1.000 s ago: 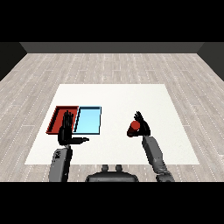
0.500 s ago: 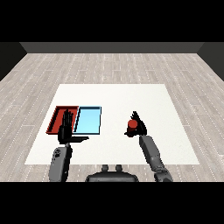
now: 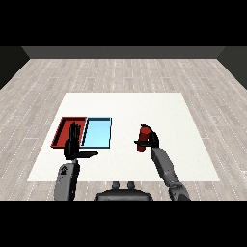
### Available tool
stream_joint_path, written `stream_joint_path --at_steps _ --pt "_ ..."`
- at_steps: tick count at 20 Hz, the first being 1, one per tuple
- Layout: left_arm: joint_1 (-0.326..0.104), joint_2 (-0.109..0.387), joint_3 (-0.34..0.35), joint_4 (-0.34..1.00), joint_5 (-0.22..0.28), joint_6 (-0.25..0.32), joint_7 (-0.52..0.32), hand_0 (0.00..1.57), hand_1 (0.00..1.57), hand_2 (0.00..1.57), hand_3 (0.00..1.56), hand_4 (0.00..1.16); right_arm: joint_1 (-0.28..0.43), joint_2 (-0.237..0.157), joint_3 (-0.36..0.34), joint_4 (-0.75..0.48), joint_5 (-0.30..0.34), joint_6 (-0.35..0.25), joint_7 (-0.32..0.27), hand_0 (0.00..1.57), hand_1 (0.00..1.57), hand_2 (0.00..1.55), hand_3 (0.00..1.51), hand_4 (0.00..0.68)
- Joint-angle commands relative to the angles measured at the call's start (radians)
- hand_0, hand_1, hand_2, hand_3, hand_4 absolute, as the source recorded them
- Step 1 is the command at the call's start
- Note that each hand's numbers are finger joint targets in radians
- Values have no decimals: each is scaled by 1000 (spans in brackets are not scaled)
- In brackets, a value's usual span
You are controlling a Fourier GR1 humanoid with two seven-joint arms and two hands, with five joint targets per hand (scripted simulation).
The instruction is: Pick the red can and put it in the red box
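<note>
The red can (image 3: 143, 138) is in my right hand (image 3: 151, 140), whose fingers curl round it; the can leans a little and appears lifted just off the white table (image 3: 144, 106), right of centre. The red tray (image 3: 66, 127) lies at the left of the table, with the light blue tray (image 3: 97, 132) beside it on its right. My left hand (image 3: 73, 146) is held up open, fingers straight and thumb out, at the near edge of the red tray, covering part of it.
The table's white top stretches wide behind and to the right of the trays. Grey wooden floor surrounds the table on all sides.
My right hand has curled round the red can and carried it slightly left and up. The left hand has stayed in place.
</note>
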Motion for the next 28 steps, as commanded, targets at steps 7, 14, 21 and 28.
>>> stream_joint_path --at_steps 7,14,21,28 --pt "-75 14 22 63 26 -6 -3 0 0 0 0 0 13 -5 34 -64 47 -107 51 1460 1460 1446 1401 587" --pt "-41 -20 -46 27 -22 16 21 0 0 0 0 0 17 -15 63 -87 85 -117 -24 1438 1438 1437 1373 607" --pt "3 -4 -75 -35 -24 -13 48 0 0 0 0 0 108 -2 140 -401 108 -129 80 1419 1419 1427 1373 615" --pt "-66 -36 -110 16 -47 20 110 0 0 0 0 0 187 -44 115 -635 60 -88 152 1463 1463 1435 1389 655"
